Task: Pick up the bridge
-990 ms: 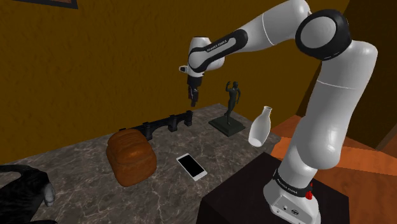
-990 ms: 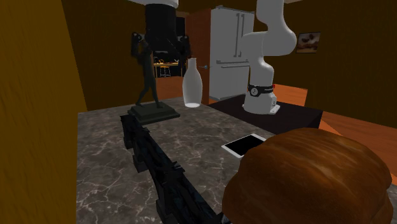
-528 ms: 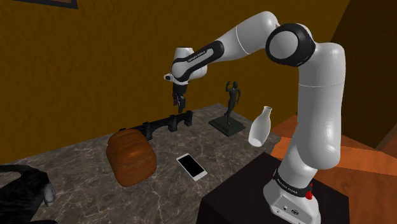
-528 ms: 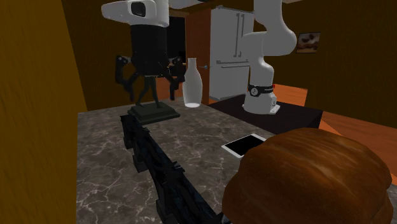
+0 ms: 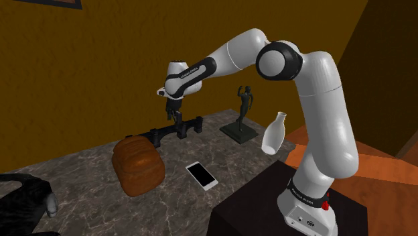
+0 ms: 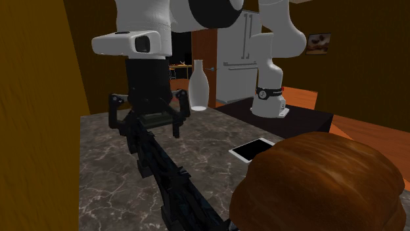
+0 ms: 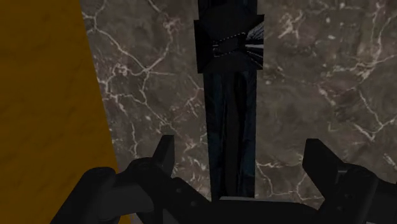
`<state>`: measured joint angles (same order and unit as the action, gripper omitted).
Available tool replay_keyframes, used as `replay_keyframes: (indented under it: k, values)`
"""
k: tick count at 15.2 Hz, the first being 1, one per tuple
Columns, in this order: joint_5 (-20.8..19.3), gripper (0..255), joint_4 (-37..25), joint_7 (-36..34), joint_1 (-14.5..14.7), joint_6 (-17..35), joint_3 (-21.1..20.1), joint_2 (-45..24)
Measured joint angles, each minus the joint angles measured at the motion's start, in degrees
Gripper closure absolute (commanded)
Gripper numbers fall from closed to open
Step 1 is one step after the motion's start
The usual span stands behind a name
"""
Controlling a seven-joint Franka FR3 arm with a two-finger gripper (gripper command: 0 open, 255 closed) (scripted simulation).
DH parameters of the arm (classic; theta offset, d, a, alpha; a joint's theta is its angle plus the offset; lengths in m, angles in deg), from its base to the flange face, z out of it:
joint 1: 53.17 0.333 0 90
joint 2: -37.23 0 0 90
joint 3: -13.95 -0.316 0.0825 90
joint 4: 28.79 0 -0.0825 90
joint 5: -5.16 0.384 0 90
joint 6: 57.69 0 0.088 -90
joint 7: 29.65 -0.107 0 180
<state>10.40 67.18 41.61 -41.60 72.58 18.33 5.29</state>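
Note:
The bridge (image 5: 175,129) is a long dark model lying on the marble tabletop (image 5: 87,174) close to the orange wall. In the second exterior view it runs from beneath the hand toward the camera (image 6: 164,174). My gripper (image 5: 175,114) hangs just above its far part, pointing down, open. In the second exterior view the gripper (image 6: 146,121) has a finger on each side of the bridge's width. In the wrist view the bridge's deck (image 7: 230,95) passes between the spread fingers of the gripper (image 7: 240,156), which do not touch it.
A brown bread loaf (image 5: 137,164) lies by the bridge's other end, with a white phone (image 5: 201,175) nearby. A dark figurine (image 5: 244,110) on a base and a white vase (image 5: 274,132) stand toward the stand. The orange wall (image 7: 44,95) is close beside the bridge.
The hand has travelled to the shoulder view's left and downward, from beside the figurine to just over the bridge. Its fingers stayed open. Nothing on the table moved.

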Motion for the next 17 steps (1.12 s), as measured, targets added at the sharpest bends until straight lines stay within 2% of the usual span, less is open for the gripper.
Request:
replay_keyframes:
  k: [6,7,17]
  values:
    - [0.34,0,-0.10,0.78,-0.32,2.92,-0.30,-3.03]
    - [0.36,255,-0.01,0.75,-0.29,3.19,-0.32,-3.19]
    - [0.37,255,0.03,0.79,-0.28,3.50,-0.35,-3.31]
